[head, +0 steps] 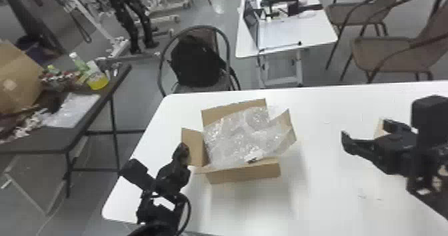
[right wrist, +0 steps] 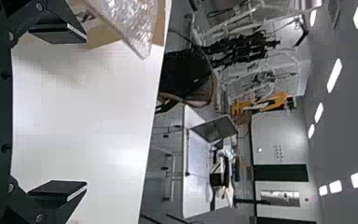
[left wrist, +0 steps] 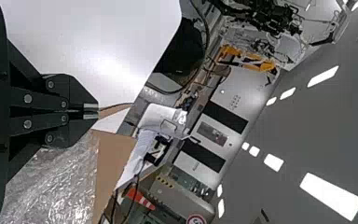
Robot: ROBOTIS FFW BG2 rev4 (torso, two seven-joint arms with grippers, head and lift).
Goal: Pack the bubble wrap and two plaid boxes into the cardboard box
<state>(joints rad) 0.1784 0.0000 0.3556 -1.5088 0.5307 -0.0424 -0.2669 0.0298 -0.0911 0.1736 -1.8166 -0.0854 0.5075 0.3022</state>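
Head view: my left gripper [head: 182, 147] looks pinched on the left flap [head: 196, 148], likely steadying the cardboard box [head: 243, 173], with bubble wrap [head: 241, 137] bunched in its mouth, my right gripper [head: 364, 128] spread above the tabletop [head: 333, 195], probably for the next item.

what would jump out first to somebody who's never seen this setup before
The eye would likely land on the shiny bubble wrap, spread across the top of the cardboard box on the white table. Next come the two black grippers: the left gripper, its jaws shut, by the box's left flap, and the right gripper, jaws wide apart, off to the box's right.
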